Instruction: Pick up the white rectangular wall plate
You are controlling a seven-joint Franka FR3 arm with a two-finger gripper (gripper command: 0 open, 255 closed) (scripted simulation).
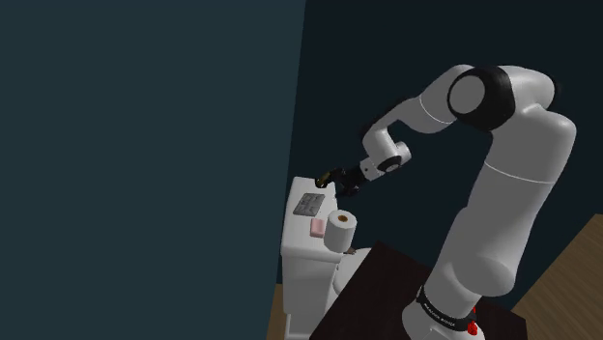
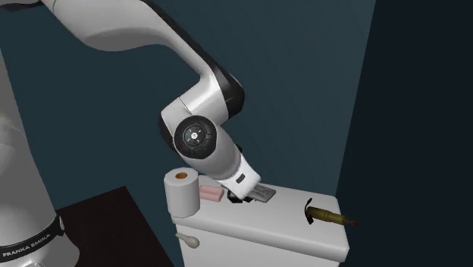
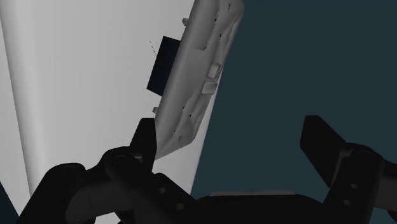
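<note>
Arm (image 1: 502, 193) is reaching over the tank (image 1: 307, 261), a white box with a smooth flat lid. Roll (image 2: 183, 191) is standing upright at one end of the lid: a white cylinder with a brown core. Plate (image 3: 197, 76) is lying near the lid's middle. It is rendering grey rather than white, and is a thin rectangle with rounded corners, small holes and raised nubs on its face. Tool (image 2: 327, 216), slim, brown and red-tipped, is lying at the lid's other end. Bar (image 2: 211, 194), pink and flat, is sitting on the lid between its middle and the roll's end.

Gripper (image 3: 229, 127) is hanging low over the lid with jaws standing wide and holding nothing. One finger (image 3: 143, 137) is sitting right at the plate's edge and the other is well off to the side, so the plate is lying off-centre between them.

Judgement: approach step, grasp not yet made. Doing it well is meaning:
- shifting the gripper sideways until both fingers are evenly straddling the plate's narrow width
- lowering until the tips are almost meeting the lid
- closing on the thin edges

Thin flat stock on a slick lid is likely to skate or tip under a one-sided push.
</note>
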